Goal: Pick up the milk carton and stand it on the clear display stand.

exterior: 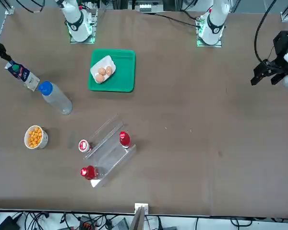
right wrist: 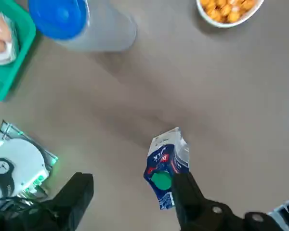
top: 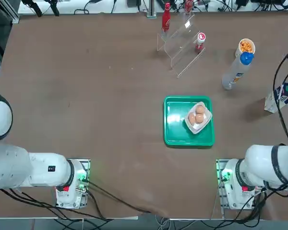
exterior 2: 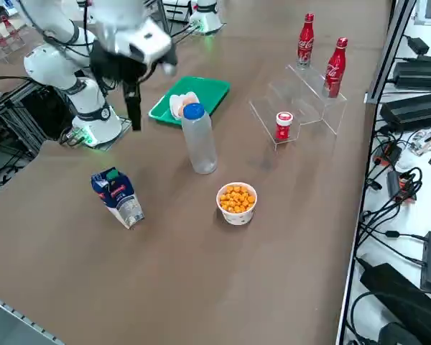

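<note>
Two black fingers (right wrist: 77,192) of the right gripper (right wrist: 130,199) hang wide apart, holding nothing, above the milk carton (right wrist: 166,166). From the side, it stands on the table (exterior 2: 201,251), far from the clear stand (exterior 2: 302,100). Nothing is picked up yet.

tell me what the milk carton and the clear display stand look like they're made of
Milk carton: likely printed coated paperboard, with a folded gable top, flat blue and white panels and a small green cap that looks plastic.
Clear display stand: likely clear acrylic, glossy; the table shows through its tiers and the edges glint.
</note>
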You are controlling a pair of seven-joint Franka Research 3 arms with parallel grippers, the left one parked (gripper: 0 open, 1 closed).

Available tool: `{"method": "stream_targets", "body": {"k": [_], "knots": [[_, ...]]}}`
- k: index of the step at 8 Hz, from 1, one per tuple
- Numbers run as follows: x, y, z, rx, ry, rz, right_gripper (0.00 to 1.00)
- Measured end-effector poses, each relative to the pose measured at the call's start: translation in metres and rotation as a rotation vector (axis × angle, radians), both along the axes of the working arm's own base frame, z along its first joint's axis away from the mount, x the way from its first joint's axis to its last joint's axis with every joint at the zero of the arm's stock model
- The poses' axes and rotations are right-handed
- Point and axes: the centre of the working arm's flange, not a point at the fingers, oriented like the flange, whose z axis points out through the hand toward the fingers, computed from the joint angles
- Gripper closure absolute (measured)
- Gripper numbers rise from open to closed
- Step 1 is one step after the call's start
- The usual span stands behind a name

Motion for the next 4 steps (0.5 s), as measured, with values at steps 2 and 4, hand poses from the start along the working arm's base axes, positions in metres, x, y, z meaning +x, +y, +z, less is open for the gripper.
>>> {"method": "stream_targets", "body": {"k": [2,4], "knots": [[-0.03,-0.008,-0.032,0.014,-0.032,0.077,0.0],[-0.054,-0.016,-0.048,0.009,-0.045,0.175,0.0]]}}
